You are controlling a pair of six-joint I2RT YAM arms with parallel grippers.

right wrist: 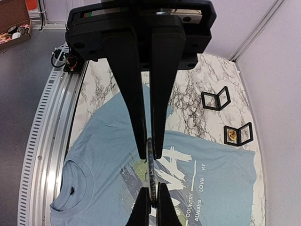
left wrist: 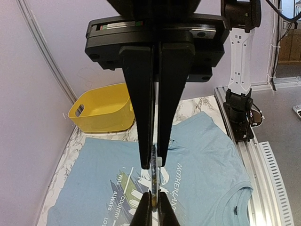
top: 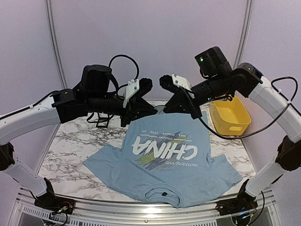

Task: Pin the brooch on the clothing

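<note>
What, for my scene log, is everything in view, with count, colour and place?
T-shirt: one, light blue, flat on the table.
Table: one, white-grey marble.
Basket: one, yellow, far right corner.
Display stands: two, black, on marble near the wall; the second holds a small gold piece.
Brooch: one, pale silver-grey, edge-on above the shirt.
Left gripper: black, shut on the brooch.
Right gripper: black, shut on the brooch.
</note>
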